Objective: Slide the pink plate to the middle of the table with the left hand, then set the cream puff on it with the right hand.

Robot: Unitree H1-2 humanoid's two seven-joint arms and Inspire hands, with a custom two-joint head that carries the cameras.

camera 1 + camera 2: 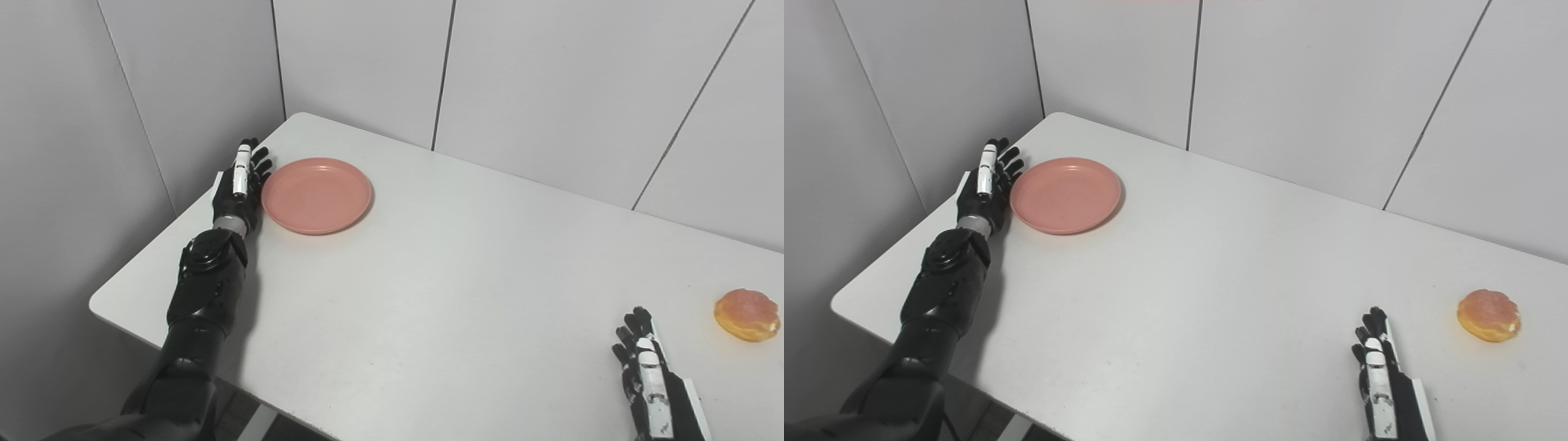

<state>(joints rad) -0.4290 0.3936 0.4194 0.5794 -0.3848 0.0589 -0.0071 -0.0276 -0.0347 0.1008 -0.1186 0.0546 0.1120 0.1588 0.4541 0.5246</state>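
I have the left hand [240, 184] standing on edge at the far left of the desk [441, 294], fingers straight and holding nothing, its palm side right against the rim of the pink plate [316, 195]. I judge it is set that way so the flat of the hand can act as a pusher and shove the plate sideways toward the middle, since a shallow plate lying flat gives little to pinch. The plate is empty and sits near the desk's far left corner, so the slide is not yet done. The right hand [1381, 376] waits low at the near right edge, fingers extended and empty, close to the cream puff [1488, 315] but not touching it, well placed to pick it up once the plate arrives.
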